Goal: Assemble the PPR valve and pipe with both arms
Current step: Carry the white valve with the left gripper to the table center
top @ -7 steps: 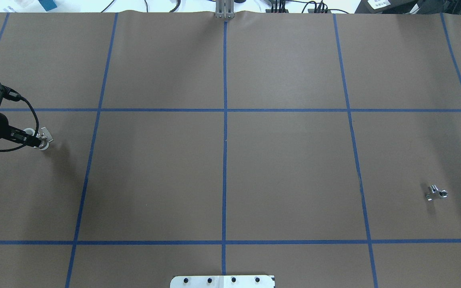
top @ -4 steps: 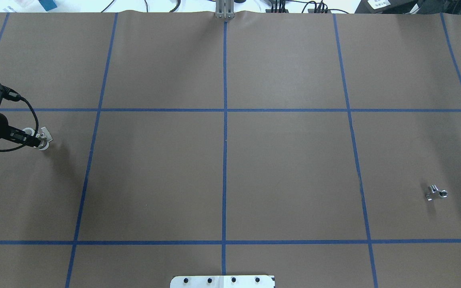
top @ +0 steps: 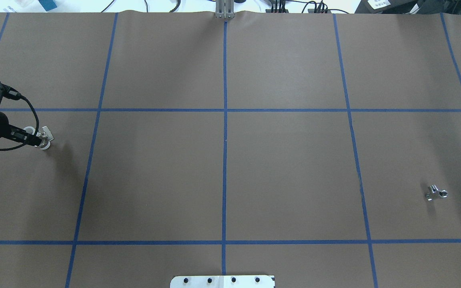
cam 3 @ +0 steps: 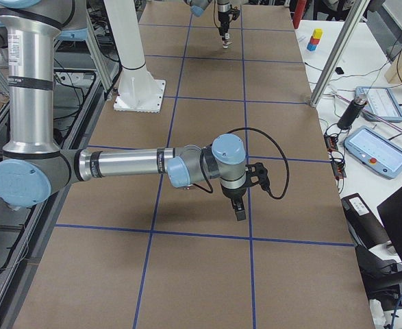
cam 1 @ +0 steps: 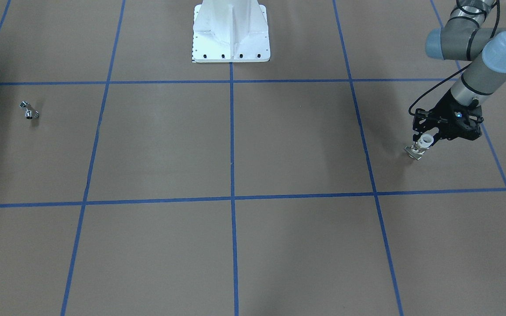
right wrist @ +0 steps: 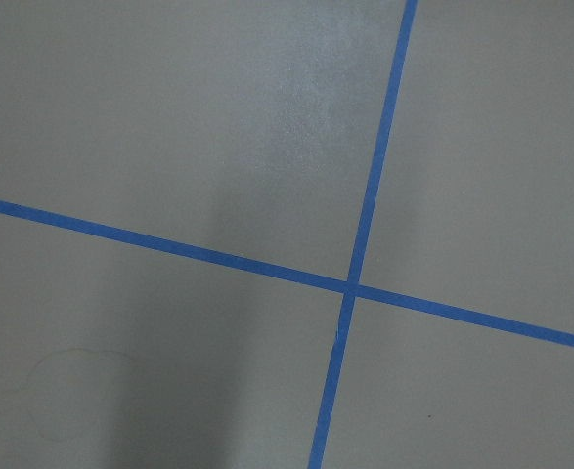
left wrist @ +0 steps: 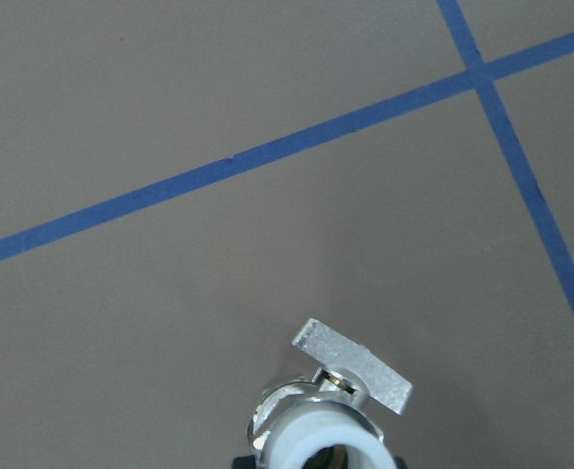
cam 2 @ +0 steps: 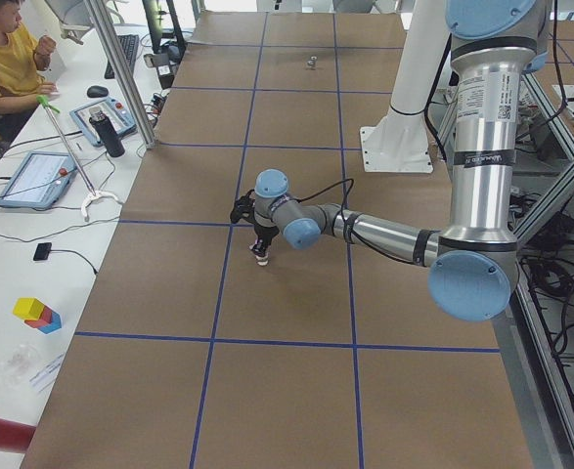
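Observation:
My left gripper (top: 38, 141) is shut on the PPR valve (top: 45, 145) at the table's far left, low over the brown paper. The valve is white with a metal middle band and a flat lever tab. It also shows in the front-facing view (cam 1: 425, 140) and at the bottom of the left wrist view (left wrist: 326, 438). The pipe (top: 436, 193), a small bent chrome fitting, lies alone on the right side of the table, also in the front-facing view (cam 1: 29, 110). My right gripper (cam 3: 240, 214) shows only in the exterior right view, above the paper; I cannot tell if it is open or shut.
The table is covered in brown paper (top: 286, 168) with a blue tape grid. The white pedestal (cam 1: 231, 30) stands at the robot's side of the table. A seated operator (cam 2: 8, 59), tablets and a bottle are on a side bench across the table from the pedestal.
My left gripper and the valve have shifted only very slightly. The pipe has not moved.

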`<act>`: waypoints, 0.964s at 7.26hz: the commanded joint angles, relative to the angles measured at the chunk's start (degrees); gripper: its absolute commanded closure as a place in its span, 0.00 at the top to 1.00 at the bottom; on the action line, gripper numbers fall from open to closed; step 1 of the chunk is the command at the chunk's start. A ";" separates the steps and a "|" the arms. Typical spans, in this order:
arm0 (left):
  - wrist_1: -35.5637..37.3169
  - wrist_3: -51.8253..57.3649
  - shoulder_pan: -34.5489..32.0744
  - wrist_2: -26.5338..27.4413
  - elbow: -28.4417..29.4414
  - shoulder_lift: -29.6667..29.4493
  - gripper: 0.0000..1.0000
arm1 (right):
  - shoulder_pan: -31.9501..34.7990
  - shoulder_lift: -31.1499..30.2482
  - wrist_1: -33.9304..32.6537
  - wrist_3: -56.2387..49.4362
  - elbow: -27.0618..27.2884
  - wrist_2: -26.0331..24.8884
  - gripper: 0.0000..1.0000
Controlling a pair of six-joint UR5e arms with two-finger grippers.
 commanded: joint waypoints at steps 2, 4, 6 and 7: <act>0.88 -4.61 -0.14 -0.23 -0.17 -5.69 0.00 | 0.00 0.04 0.00 -0.02 -0.01 0.07 1.00; 5.43 -15.25 2.82 0.21 0.27 -14.99 0.00 | 0.00 -0.04 -0.09 0.07 -0.01 0.07 1.00; 10.78 -23.24 9.76 3.87 0.53 -22.63 0.00 | 0.00 -0.04 -0.09 0.07 -0.10 0.16 1.00; 14.82 -27.02 13.53 6.25 0.62 -26.77 0.00 | 0.00 -0.04 -0.09 0.07 -0.10 0.16 1.00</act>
